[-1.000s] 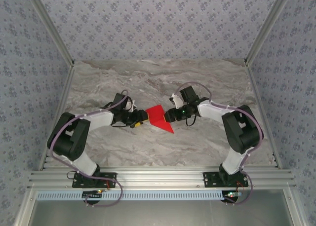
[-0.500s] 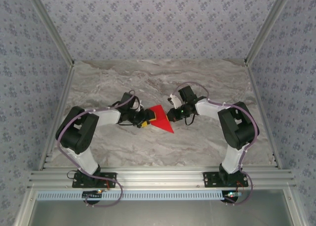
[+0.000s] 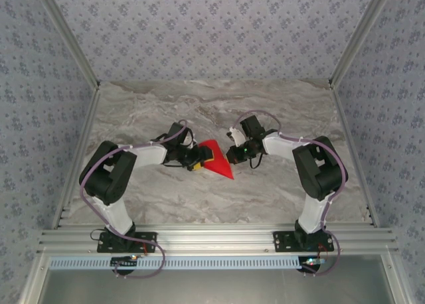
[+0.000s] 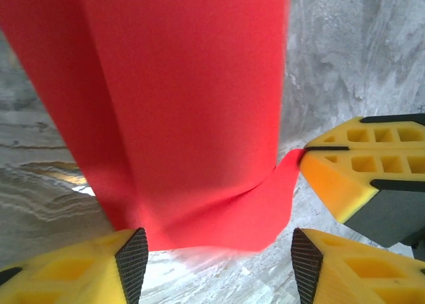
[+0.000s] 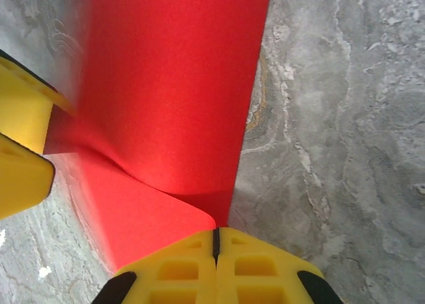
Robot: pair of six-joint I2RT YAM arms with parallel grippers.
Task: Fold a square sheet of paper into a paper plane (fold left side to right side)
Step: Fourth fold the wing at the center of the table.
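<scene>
**Two arms meet over a red paper sheet (image 3: 216, 159)**

The grey marbled table (image 3: 279, 198) spans the middle of the top view, with patterned wall panels (image 3: 212, 32) on three sides. The left arm (image 3: 109, 178) bends in from the lower left and the right arm (image 3: 319, 168) from the lower right. Their wrists face each other on either side of the frame's centre.

The red paper sheet lies on the table between them, folded into a wedge whose sharp tip points toward the lower right. In the left wrist view it fills the upper half (image 4: 186, 105), and one layer curls up at its lower right corner. In the right wrist view it covers the upper left (image 5: 172, 98).

The right gripper (image 5: 216, 239), at the bottom centre of its own view, is clenched. Its yellow fingers press together with the sheet's edge pinched in the seam. At the right edge of the left wrist view it (image 4: 309, 154) holds that lifted corner.

The left gripper (image 4: 219, 261) stands released. Its fingers sit apart in the lower corners of its view, with the sheet's near edge between the ribbed black pads (image 4: 133, 264).
</scene>
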